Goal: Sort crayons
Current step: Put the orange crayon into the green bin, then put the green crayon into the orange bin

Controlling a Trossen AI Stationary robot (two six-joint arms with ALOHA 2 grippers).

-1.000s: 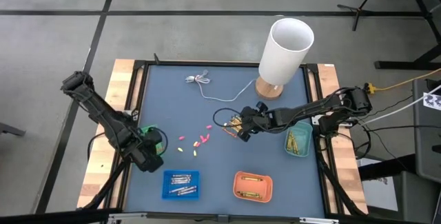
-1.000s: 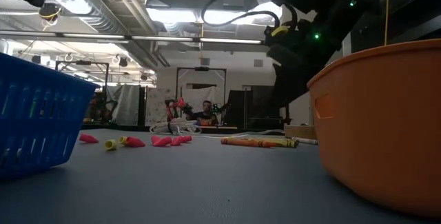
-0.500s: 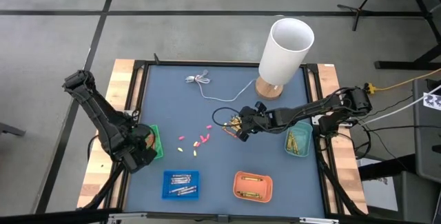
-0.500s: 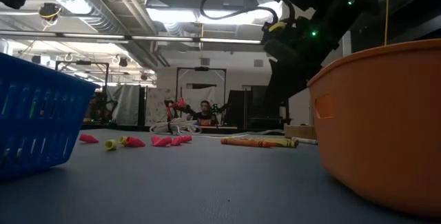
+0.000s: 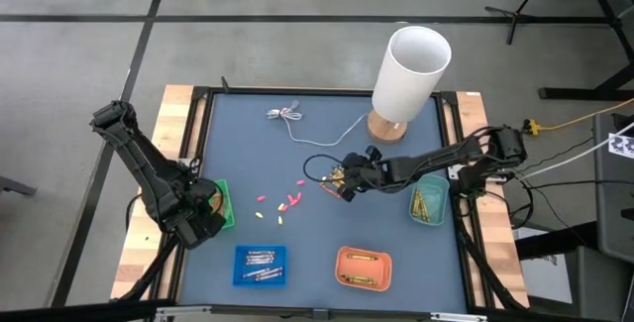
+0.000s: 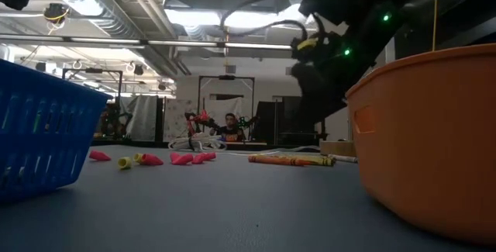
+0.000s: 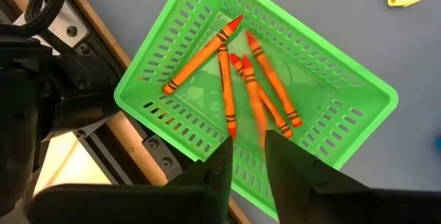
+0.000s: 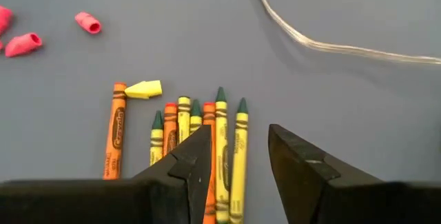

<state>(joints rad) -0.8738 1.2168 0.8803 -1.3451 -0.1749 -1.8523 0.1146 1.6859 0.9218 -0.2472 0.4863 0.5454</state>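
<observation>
My left gripper (image 7: 247,145) hangs open, pointing down over the green basket (image 7: 324,114) at the table's left edge (image 5: 224,203). Several orange crayons (image 7: 224,79) lie in the basket. One more crayon (image 7: 260,117) shows blurred under the gap, free of the fingers. My right gripper (image 8: 240,138) is open and slants down over a row of yellow, orange and green-tipped crayons (image 8: 220,134) lying on the mat mid-table (image 5: 335,181). Its left finger stands over the row, its right finger to the right of it.
Short pink and yellow bits (image 5: 287,201) lie scattered left of the crayon row. A blue tray (image 5: 260,265) and an orange tray (image 5: 364,268) stand near the front edge. A teal tray (image 5: 428,203) is at the right. A white cylinder (image 5: 411,64) and a cable (image 5: 297,119) are at the back.
My left gripper has swung a little toward the table's left edge and turned about its wrist, and it now stands over the green basket. My right arm has stayed over the crayon row.
</observation>
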